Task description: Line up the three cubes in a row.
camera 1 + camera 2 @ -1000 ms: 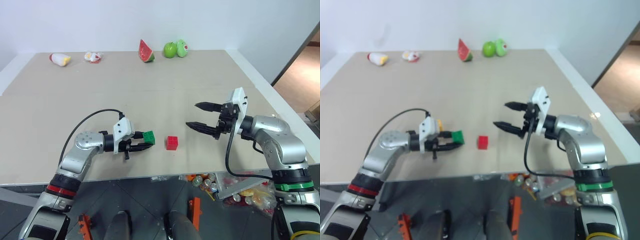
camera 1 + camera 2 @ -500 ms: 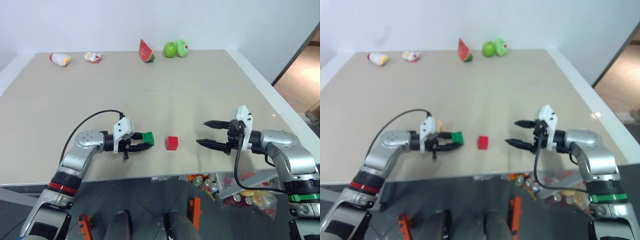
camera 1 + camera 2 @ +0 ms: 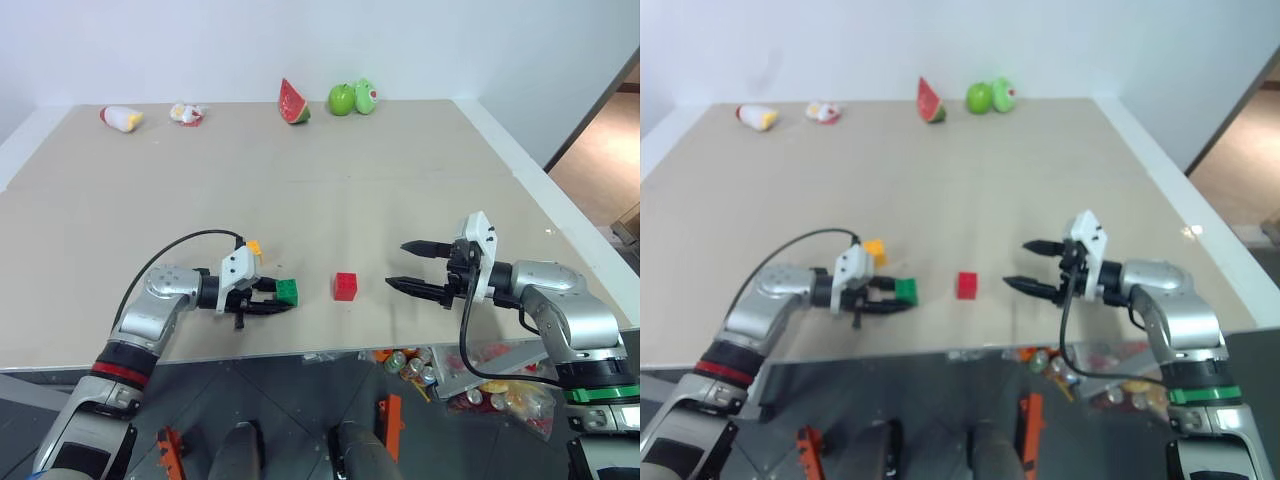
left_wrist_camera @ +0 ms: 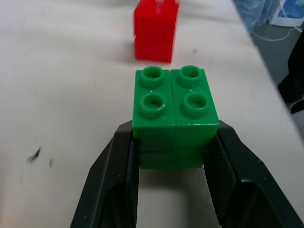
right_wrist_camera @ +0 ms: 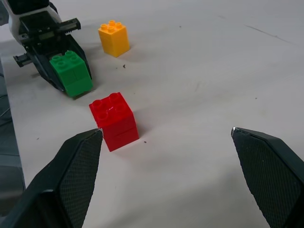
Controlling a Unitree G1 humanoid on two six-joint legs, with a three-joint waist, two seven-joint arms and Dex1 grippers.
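Table near edge held the cubes; left gripper pinched green cube; red cube just beside; yellow-orange cube behind it; right gripper fingers spread wide, empty; watermelon slice and apple far back.

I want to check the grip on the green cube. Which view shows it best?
The left wrist view: the green cube is close, studs up, pinched between both fingers of the left gripper. The head views show it small at the fingertips; the right wrist view shows it from the other side.
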